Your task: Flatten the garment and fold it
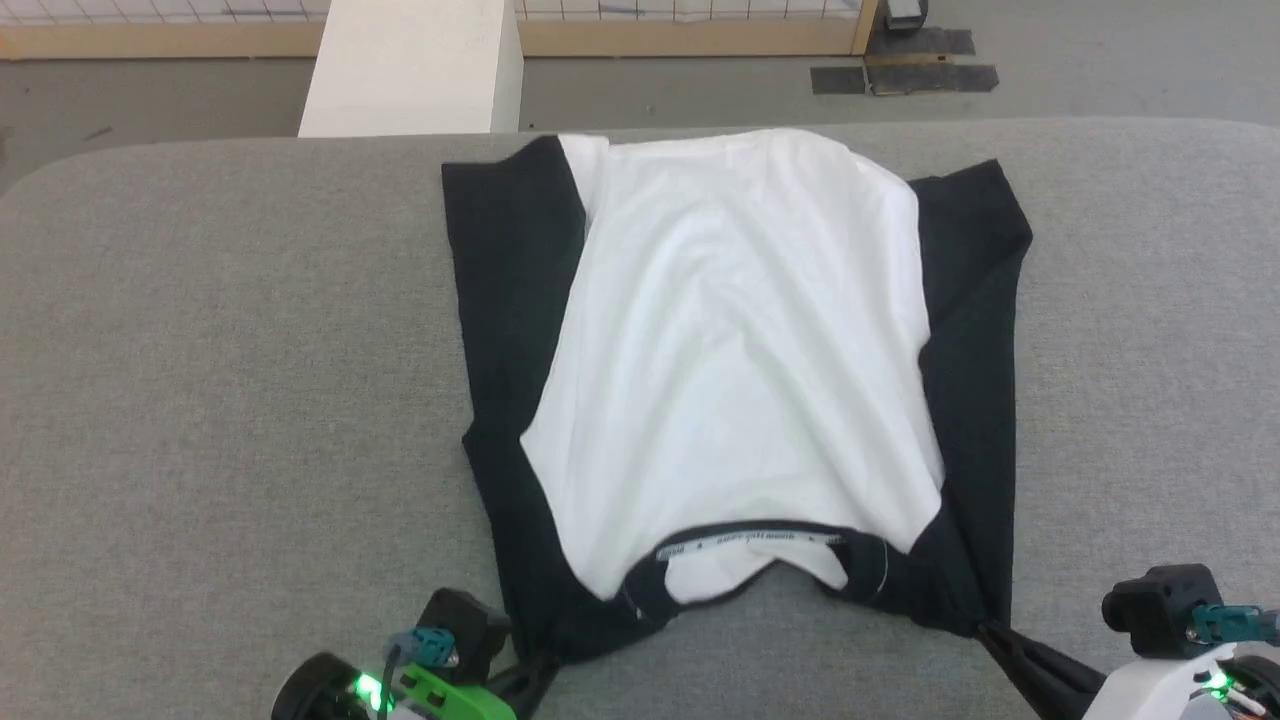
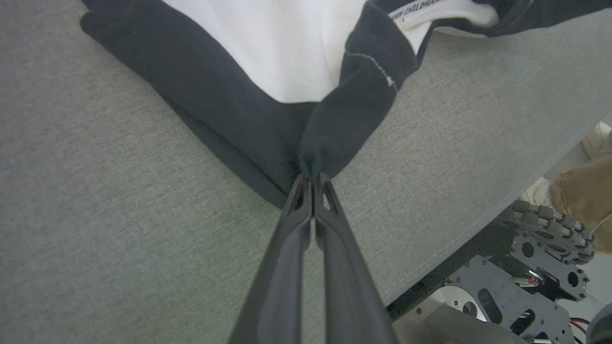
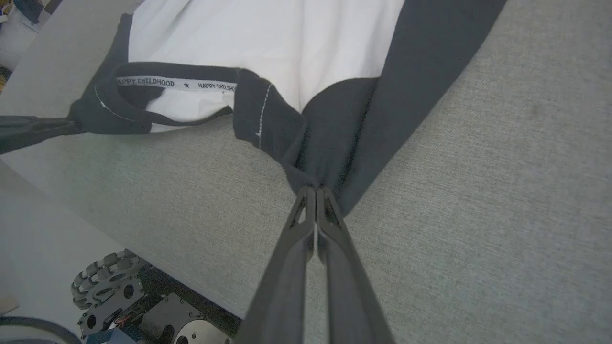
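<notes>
1. Garment point(image 1: 740, 350) lies spread on our grey worktop point(image 1: 200, 350), white panel facing up with a black strip down each side. It stretches away from both our hands to the worktop's far edge.
2. Our left hand point(image 2: 311, 180) is clenched on a near black corner of the garment. The cloth gathers to a point right at its fingertips and fans out beyond them.
3. Our right hand point(image 3: 315, 191) is clamped the same way on the other near black corner, with the cloth bunched at its tips.
4. Between our two hands runs the collar point(image 3: 177, 83), lined with a white printed tape and held up off the worktop.
5. Far beyond both hands, past the worktop's far edge, a white box point(image 1: 415, 65) stands on the floor.
</notes>
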Motion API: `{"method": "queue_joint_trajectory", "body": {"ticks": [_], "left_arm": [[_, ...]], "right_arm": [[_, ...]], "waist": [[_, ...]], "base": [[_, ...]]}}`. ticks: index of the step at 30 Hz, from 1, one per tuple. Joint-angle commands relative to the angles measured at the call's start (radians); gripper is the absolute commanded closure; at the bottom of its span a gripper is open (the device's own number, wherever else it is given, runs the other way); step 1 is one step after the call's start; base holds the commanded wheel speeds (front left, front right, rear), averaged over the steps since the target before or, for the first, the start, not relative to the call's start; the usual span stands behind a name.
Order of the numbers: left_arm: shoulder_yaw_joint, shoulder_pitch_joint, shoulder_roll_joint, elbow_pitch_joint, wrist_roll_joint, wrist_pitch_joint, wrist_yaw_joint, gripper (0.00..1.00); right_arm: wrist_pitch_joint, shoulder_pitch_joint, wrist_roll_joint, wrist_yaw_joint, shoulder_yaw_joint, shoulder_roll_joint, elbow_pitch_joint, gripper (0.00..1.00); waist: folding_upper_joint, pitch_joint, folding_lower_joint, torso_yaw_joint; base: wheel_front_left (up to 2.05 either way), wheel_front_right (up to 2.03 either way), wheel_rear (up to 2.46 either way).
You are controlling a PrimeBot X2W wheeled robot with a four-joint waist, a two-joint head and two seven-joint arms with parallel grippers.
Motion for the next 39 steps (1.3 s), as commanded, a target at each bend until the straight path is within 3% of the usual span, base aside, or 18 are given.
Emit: {"method": "queue_joint_trajectory", "body": {"ticks": [1,9,23,37,39], "left_arm": [[-0.004,0.023,0.011,-0.004,-0.019,0.016,-0.001,1.00],[-0.019,0.068,0.031,-0.020,-0.082,0.083,0.003,1.00],[-0.027,0.085,0.020,0.028,-0.097,0.051,-0.014,1.00],[-0.024,0.027,-0.105,0.226,-0.089,-0.070,-0.041,1.00],[-0.023,0.025,-0.118,0.261,-0.093,-0.083,-0.043,0.69]], "right_arm": [[0.007,0.014,0.008,-0.002,0.003,-0.001,-0.007,1.00],[0.072,0.078,0.020,-0.002,0.006,0.003,-0.004,1.00],[0.114,0.148,0.018,-0.002,0.000,0.013,-0.009,1.00],[0.006,0.060,0.018,-0.002,0.070,0.046,0.144,1.00],[-0.010,0.044,0.022,-0.002,0.081,0.048,0.176,1.00]], "waist": [[0.0000,-0.006,0.0001,-0.002],[0.0000,-0.026,0.0001,-0.008],[0.0000,-0.048,0.0001,0.001],[0.0000,-0.065,0.0001,-0.002],[0.0000,-0.067,0.0001,-0.007]], "base": [[0.00,0.00,0.00],[0.00,0.00,0.00],[0.00,0.00,0.00],[0.00,0.00,0.00],[0.00,0.00,0.00]]}}
